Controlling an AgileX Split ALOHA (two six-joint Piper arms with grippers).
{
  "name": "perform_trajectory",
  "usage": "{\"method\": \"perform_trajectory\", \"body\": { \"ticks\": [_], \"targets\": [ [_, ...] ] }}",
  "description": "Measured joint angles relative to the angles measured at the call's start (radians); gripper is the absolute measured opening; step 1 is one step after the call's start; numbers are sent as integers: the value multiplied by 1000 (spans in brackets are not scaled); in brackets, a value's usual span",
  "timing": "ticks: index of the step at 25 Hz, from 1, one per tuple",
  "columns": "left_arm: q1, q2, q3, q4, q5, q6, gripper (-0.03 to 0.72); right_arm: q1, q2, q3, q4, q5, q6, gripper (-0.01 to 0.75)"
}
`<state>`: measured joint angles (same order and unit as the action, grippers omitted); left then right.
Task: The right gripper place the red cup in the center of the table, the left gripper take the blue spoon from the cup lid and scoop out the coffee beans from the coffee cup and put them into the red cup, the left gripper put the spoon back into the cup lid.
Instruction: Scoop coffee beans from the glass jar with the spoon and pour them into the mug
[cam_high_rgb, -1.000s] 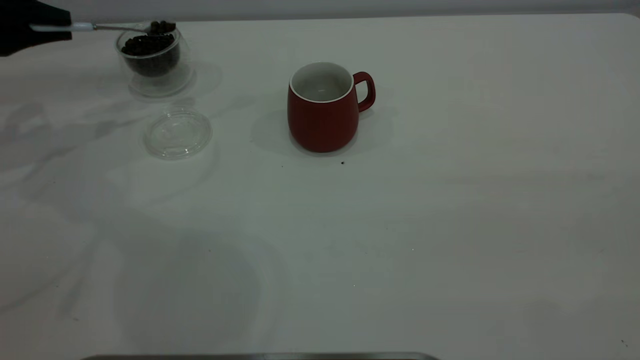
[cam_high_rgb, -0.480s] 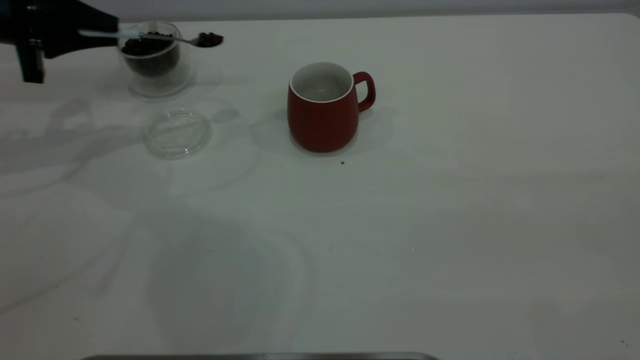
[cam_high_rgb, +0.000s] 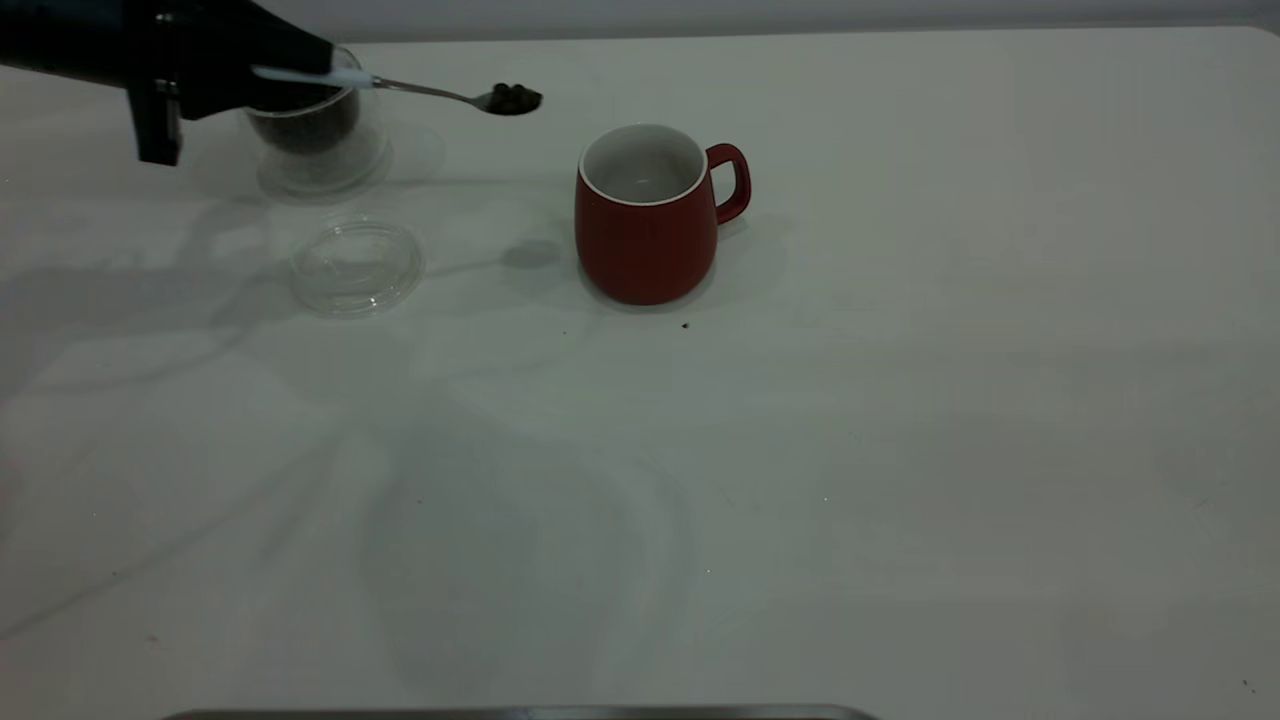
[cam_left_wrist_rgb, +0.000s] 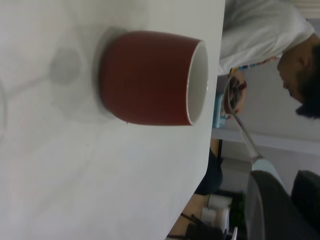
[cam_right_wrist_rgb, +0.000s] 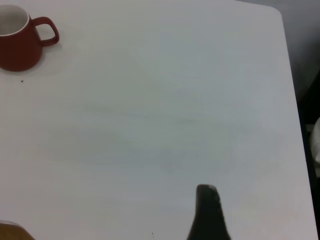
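There, the blue spoon (cam_high_rgb: 400, 86) was in the air, held by its pale handle in my left gripper (cam_high_rgb: 290, 72), whose jaws were closed on it. Its metal bowl carried a few coffee beans (cam_high_rgb: 512, 96) and hung between the coffee cup (cam_high_rgb: 312, 135) and the red cup (cam_high_rgb: 648, 215), near the red cup's rim but not over it. The red cup stood upright on the table (cam_high_rgb: 900, 400), its handle turned away from my left arm. The coffee cup, with beans inside, sat partly hidden behind my left gripper. The cup lid (cam_high_rgb: 356, 266) lay flat, apart from it, nearer the camera. My right gripper (cam_right_wrist_rgb: 207, 212) showed only in its own wrist view as a dark tip above bare tabletop, well away from the red cup; its jaws stood wide open.
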<state>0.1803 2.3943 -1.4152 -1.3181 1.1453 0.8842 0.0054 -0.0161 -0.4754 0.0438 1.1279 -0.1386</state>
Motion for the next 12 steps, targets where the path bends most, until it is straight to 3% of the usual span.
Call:
{"method": "perform_trajectory", "body": {
  "ticks": [12],
  "targets": [
    [-81, 0, 0, -1, -65, 2, 119, 0, 0, 0, 0, 0, 0, 588]
  ]
}}
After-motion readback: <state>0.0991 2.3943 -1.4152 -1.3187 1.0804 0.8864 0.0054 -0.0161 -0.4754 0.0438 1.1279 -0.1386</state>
